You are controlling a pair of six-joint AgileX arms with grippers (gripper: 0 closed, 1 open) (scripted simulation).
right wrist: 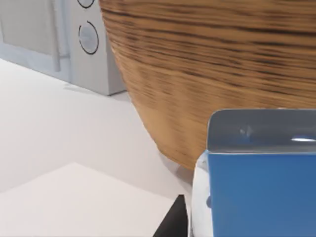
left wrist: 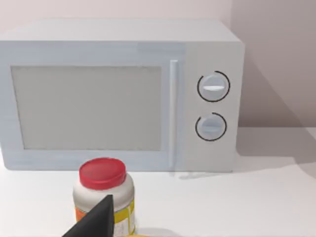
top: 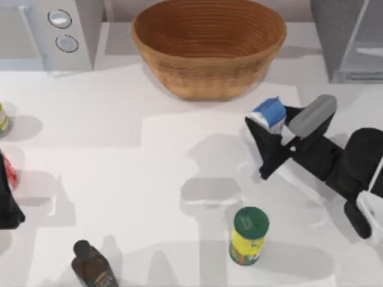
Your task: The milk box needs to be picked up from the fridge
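The milk box [top: 269, 113], a small white carton with a blue gabled top, is out on the table side, between the wicker basket and the fridge [top: 347, 39] at the back right. My right gripper [top: 270, 119] is shut on it, a black finger on either side. Its shadow lies apart from it on the table, so it looks lifted. Up close in the right wrist view, the carton's blue top [right wrist: 261, 192] stands before the basket wall [right wrist: 222, 74]. My left arm [top: 7, 206] is parked at the table's left edge.
A large wicker basket [top: 208, 45] stands at the back centre, and a light grey appliance with two dials [top: 51, 30] at the back left. A green-lidded yellow can [top: 248, 235] and a dark bottle [top: 93, 267] stand near the front. A red-lidded jar [left wrist: 103, 192] sits before the left wrist.
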